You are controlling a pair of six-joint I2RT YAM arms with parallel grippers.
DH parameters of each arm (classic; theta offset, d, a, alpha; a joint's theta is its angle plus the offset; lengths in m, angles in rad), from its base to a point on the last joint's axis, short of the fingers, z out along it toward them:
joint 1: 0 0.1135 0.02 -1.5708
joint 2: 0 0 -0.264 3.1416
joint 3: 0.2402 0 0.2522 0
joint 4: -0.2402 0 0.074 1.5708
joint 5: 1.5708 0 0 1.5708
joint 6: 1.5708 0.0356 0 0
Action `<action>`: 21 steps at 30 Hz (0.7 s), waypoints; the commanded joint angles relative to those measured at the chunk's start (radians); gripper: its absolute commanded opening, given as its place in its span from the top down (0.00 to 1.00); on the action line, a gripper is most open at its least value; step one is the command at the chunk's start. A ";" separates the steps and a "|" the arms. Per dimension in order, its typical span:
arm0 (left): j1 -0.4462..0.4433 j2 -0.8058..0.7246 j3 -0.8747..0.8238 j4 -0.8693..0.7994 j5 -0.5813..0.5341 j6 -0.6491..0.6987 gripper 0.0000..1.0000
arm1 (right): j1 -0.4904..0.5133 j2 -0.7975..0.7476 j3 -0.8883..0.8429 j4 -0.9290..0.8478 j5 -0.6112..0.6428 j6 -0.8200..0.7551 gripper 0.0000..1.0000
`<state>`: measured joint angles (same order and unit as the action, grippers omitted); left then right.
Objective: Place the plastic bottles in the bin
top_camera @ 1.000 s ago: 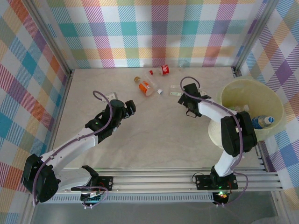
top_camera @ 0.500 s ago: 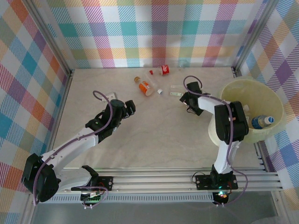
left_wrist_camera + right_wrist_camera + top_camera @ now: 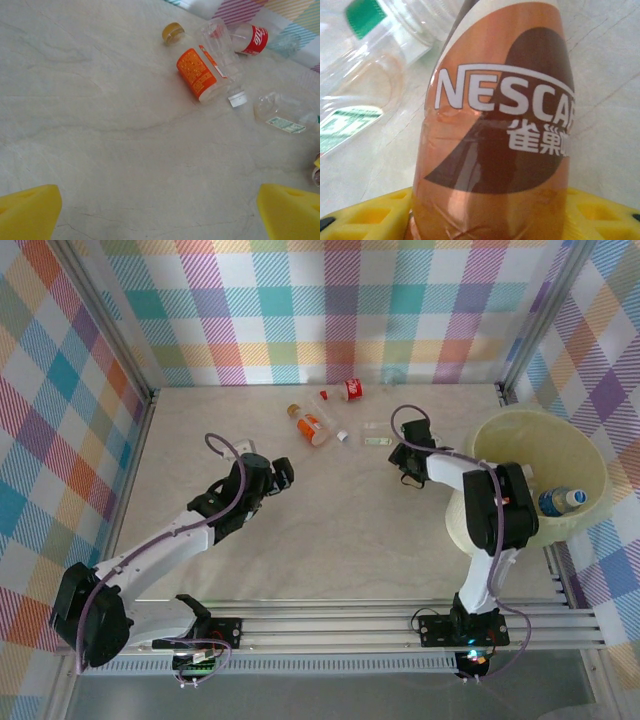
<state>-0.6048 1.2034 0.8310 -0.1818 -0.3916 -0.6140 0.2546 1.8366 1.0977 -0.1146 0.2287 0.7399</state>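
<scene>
The left gripper (image 3: 160,212) hangs wide open and empty over the counter (image 3: 100,125), facing four loose plastic bottles (image 3: 313,427) at the far edge as if choosing its pick: an orange-labelled bottle (image 3: 199,74), a plain clear bottle (image 3: 217,42), a red-labelled bottle (image 3: 252,37) and a green-labelled bottle (image 3: 285,115) (a fainter shape behind is too blurred to call). The right gripper (image 3: 487,220) is clamped low on a fifth, the brown coffee bottle (image 3: 500,125), presumably for the carry to the single bin (image 3: 545,413), where one blue-labelled bottle (image 3: 558,502) lies.
</scene>
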 commanded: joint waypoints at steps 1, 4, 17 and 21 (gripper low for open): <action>0.011 0.000 0.010 0.049 0.076 -0.009 0.00 | 0.011 -0.114 -0.036 0.052 -0.034 -0.100 0.47; 0.011 0.007 0.005 0.102 0.153 -0.002 0.00 | 0.034 -0.180 -0.056 0.044 -0.067 -0.183 0.49; 0.008 0.033 0.027 0.166 0.253 -0.030 0.00 | 0.126 -0.469 -0.023 -0.050 -0.234 -0.386 0.53; 0.008 0.016 0.015 0.164 0.204 -0.063 0.00 | 0.127 -0.597 -0.007 -0.074 -0.269 -0.466 0.53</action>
<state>-0.6048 1.2369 0.8341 -0.0452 -0.1528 -0.6434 0.3828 1.3231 1.0489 -0.1711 0.0128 0.3649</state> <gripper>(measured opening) 0.997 0.563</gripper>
